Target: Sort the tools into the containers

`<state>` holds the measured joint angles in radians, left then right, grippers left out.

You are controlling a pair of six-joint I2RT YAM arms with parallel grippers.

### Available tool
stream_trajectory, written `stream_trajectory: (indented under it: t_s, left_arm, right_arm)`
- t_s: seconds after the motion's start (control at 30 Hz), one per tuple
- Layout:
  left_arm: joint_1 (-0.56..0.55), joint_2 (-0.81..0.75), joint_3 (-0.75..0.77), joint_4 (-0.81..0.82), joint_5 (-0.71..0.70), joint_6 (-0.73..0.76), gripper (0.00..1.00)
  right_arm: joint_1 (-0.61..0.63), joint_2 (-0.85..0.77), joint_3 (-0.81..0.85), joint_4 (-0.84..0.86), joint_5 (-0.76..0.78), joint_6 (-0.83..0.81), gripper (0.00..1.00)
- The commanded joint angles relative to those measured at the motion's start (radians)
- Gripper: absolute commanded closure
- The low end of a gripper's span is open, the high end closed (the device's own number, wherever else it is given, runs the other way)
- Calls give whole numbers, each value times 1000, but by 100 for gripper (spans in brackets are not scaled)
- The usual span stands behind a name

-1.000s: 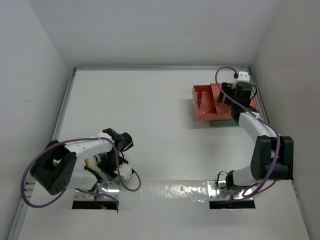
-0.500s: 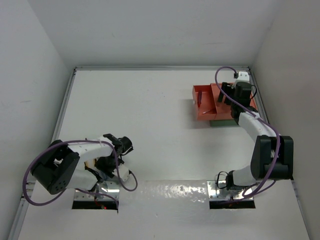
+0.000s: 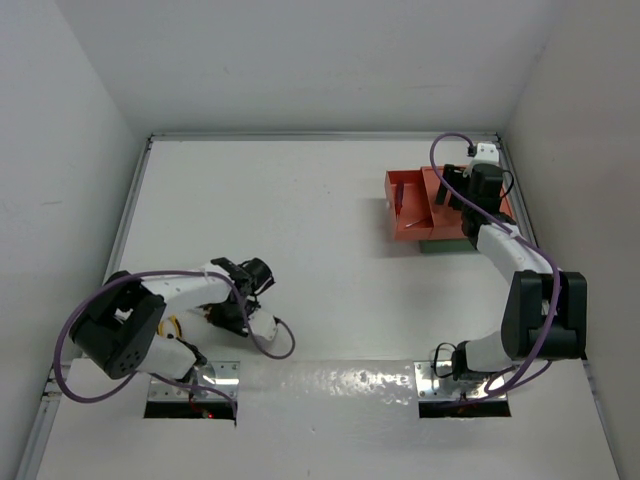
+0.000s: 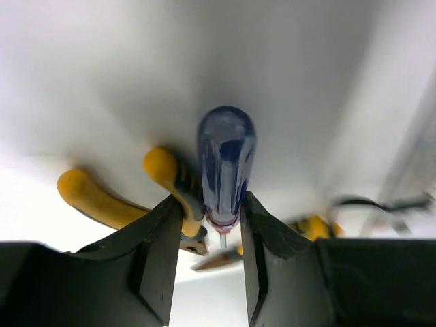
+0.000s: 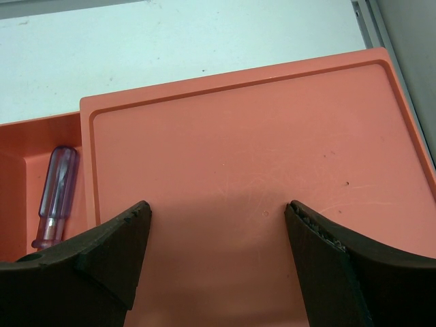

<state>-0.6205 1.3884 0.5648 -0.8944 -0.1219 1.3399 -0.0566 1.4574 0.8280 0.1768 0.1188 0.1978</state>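
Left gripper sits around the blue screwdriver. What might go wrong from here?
1. A yellow handle of the pliers sits right beside the blue screwdriver at the left gripper, so it may get pinched or dragged along.
2. The right gripper hangs open over the orange box, likely crowding a drop-off there.

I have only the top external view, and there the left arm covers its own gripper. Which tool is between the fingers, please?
Observer: In the left wrist view the left gripper has a blue-handled screwdriver between its fingers. Whether they already grip it, I cannot tell.
Operator: Does anything lie close to it?
Observer: Yes, pliers with yellow handles lie right beside that handle.
Operator: And under the right arm?
Observer: The right gripper is open above the closed top of the orange box, and nothing lies on that top. A screwdriver with a clear purplish handle lies in the open compartment on the left.
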Motion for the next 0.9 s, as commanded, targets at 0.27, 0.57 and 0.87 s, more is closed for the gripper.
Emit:
stream_trajectory:
  t_s: [0.27,0.57,0.87]
  left_arm:
    - [5,179,166,531,341,-125,66]
    - [7,236,271,489,490,-186,54]
    - [2,109,352,474,654,-283,50]
  right_arm:
    - [0,49,-58,-250,-27,17,21]
    - [0,44,-50,-273,-24,-5,21]
    - [0,52,-43,-275,-42,2,21]
